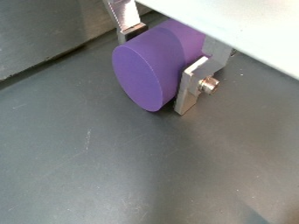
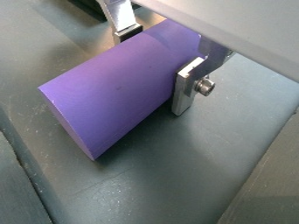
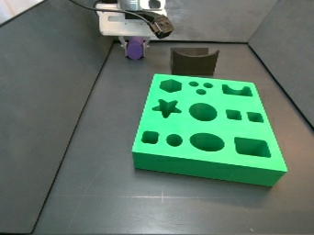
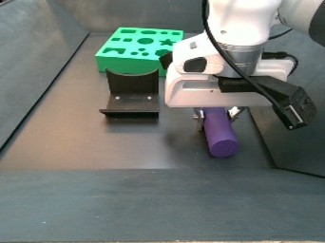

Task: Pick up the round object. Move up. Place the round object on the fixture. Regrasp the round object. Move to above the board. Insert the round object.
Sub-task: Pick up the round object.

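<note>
Between the fingers (image 1: 195, 86) of the hand (image 1: 163, 63) sits the purple peg (image 1: 156, 72), lying on its side. Both wrist views show a silver plate at each flank of the peg (image 2: 111, 96), and the hand is still closing on it, near one end; most of the peg's length sticks out past the fingers.

Peg's flat round end faces the camera in a wrist view. Underside of the peg is at or just above the dark floor (image 1: 82, 166); contact cannot be told.

Side view: hand (image 4: 216, 112) hangs under the white arm, peg (image 4: 221, 133) projecting out below it, low over the floor. Fixture (image 4: 129, 95) stands just beside, apart from the peg. Green board (image 4: 137, 49) lies beyond the fixture.

Other side view: hand (image 3: 132, 39) and peg (image 3: 134, 50) at the far end of the floor, fixture (image 3: 193, 61) near them, board (image 3: 207, 124) nearer the camera, well apart from the peg.
</note>
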You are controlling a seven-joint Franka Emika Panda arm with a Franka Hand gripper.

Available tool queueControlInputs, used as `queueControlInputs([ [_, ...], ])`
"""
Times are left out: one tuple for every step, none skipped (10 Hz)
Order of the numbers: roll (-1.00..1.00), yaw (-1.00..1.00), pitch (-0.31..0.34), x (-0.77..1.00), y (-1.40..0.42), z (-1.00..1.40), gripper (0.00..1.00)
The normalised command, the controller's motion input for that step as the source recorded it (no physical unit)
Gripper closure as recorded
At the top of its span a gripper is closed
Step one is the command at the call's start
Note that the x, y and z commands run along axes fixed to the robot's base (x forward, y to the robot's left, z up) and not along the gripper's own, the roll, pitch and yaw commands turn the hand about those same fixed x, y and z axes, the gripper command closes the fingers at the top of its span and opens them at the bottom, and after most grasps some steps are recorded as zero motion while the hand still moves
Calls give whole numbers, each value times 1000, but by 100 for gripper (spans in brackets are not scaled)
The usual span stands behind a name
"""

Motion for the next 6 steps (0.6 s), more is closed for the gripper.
queueControlInputs([
  [0,0,0,0,0,0,100],
  [0,0,0,0,0,0,100],
  [0,0,0,0,0,0,100],
  [0,0,0,0,0,0,100],
  [0,0,0,0,0,0,100],
  [0,0,0,0,0,0,100],
])
